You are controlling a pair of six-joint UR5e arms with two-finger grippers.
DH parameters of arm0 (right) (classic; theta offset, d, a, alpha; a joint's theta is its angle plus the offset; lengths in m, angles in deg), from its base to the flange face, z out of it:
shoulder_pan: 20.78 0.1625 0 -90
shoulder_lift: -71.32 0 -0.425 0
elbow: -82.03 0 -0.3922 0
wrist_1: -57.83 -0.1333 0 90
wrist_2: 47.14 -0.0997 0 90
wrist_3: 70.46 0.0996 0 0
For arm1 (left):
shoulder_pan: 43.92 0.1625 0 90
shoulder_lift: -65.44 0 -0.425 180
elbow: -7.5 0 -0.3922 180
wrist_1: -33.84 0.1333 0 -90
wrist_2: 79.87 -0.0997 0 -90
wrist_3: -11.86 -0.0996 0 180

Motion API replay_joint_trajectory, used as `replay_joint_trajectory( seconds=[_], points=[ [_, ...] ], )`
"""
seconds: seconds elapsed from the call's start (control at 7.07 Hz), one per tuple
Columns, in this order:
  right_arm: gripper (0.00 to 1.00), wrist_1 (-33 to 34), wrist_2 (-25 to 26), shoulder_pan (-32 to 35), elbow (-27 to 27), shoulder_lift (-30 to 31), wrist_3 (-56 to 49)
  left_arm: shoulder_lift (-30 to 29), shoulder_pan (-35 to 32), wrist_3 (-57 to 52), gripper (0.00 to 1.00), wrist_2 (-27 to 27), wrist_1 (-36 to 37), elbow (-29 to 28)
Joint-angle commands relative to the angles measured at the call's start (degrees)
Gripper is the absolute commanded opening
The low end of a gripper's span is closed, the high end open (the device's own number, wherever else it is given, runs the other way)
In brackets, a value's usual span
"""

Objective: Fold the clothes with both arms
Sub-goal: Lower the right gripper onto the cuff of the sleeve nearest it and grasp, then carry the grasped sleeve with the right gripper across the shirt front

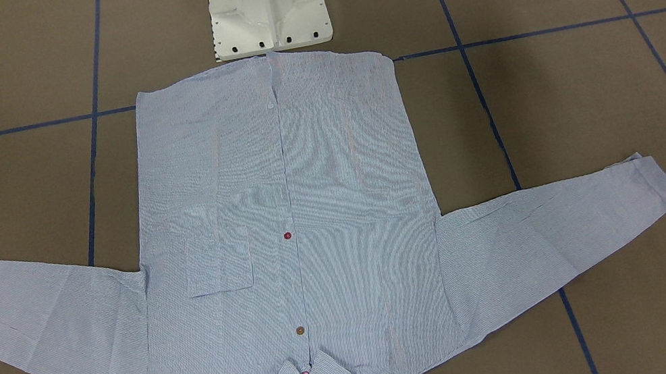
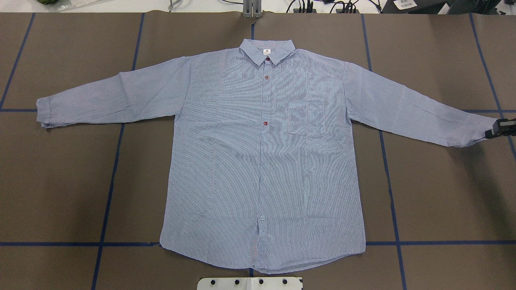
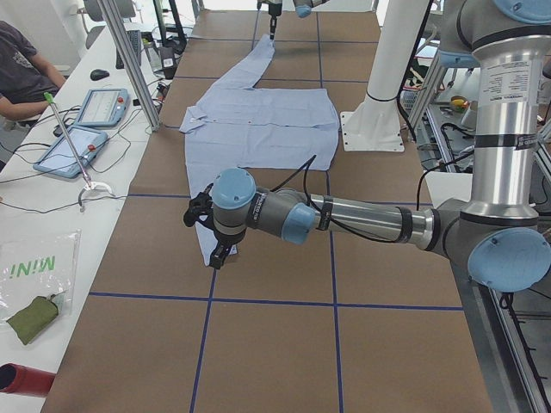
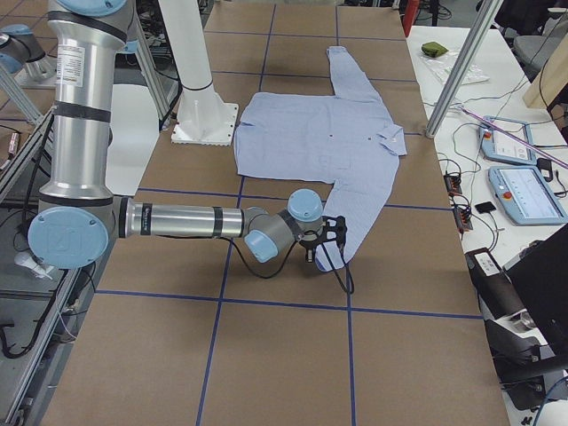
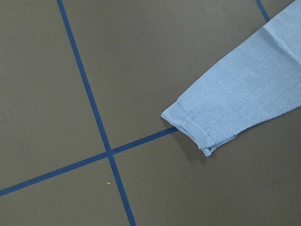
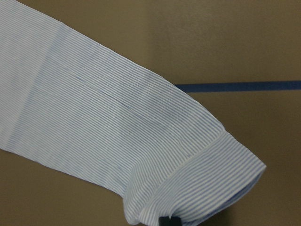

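The light blue striped shirt (image 2: 262, 161) lies flat and front up on the brown table, collar (image 2: 267, 52) at the far side, both sleeves spread outward; it also shows in the front view (image 1: 291, 222). My right gripper (image 2: 500, 129) is at the end of the sleeve's cuff (image 6: 202, 179) at the table's right edge. One black fingertip (image 6: 169, 221) touches the cuff's edge, and the gripper is shut. My left gripper (image 3: 213, 245) hovers over the other cuff (image 5: 193, 127). It shows only in the side view, so I cannot tell its state.
The white pedestal base (image 1: 267, 6) stands at the shirt's hem. Blue tape lines (image 5: 89, 103) grid the table. Beyond the far edge a bench holds tablets (image 3: 86, 129), cables and a green pouch (image 3: 30, 314), and a person sits there.
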Motion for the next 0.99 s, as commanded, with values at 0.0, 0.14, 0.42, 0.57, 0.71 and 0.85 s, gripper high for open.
replay_joint_trajectory(
  seconds=[0.0, 0.14, 0.42, 0.57, 0.71, 0.85],
  points=[
    [0.00, 0.14, -4.58, 1.35, -3.30, -2.94, 0.14, 0.04, 0.00, 0.00, 0.99, -0.01, -0.07, -0.27],
    [0.00, 0.14, -5.90, 1.17, -3.31, -7.14, 0.40, -0.05, 0.00, 0.17, 0.99, -0.01, 0.11, -0.44],
    [0.00, 1.27, -7.15, -1.45, -3.30, -14.00, 0.49, -0.84, 0.17, 7.43, 0.99, 0.00, 0.02, 0.17],
    [0.00, 3.20, -6.97, -3.64, -3.22, -18.73, 1.28, -2.15, 0.18, 13.82, 0.99, -0.01, -0.07, -0.09],
    [0.00, 6.44, -6.88, -5.67, -3.04, -25.13, 4.76, -2.07, 0.26, 15.89, 0.99, 0.08, -1.20, -0.26],
    [0.00, 11.43, -6.36, -8.03, -2.78, -32.16, 8.63, -1.46, 0.26, 15.65, 0.99, -0.44, -2.69, -0.27]
  ],
)
